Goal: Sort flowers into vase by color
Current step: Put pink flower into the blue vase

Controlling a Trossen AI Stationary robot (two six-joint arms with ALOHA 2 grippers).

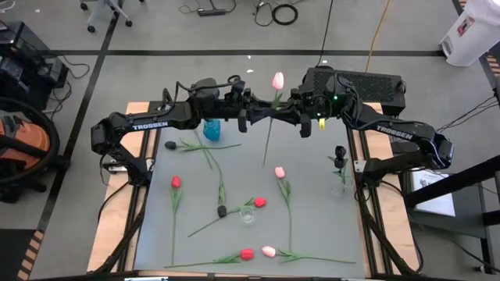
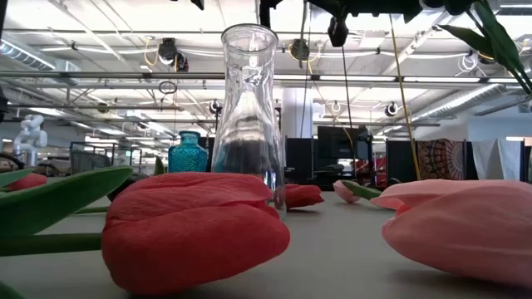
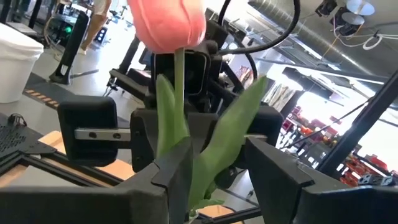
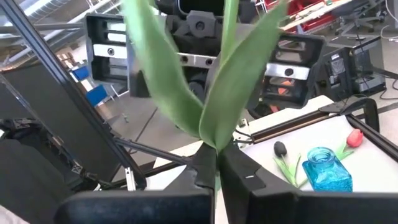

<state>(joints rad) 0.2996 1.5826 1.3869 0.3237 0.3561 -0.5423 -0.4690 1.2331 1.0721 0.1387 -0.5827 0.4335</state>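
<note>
Now, top centre of the high view, the right gripper (image 1: 275, 113) pinches the pink tulip (image 1: 278, 80) while the left gripper (image 1: 255, 115) gapes around its stem, so close left before right lets go.

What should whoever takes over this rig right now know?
Right gripper: shut on the stem of the pink artificial tulip, held upright over the table's far side.
Left gripper: facing it, fingers apart around that tulip's leaves.
Blue glass vase and clear glass vase: both look empty.
Black tulips stand near the table's right edge, seemingly already placed.
Left to do: the held tulip, plus seven more tulips lying on the grey table: three red, two pink, two black.
</note>
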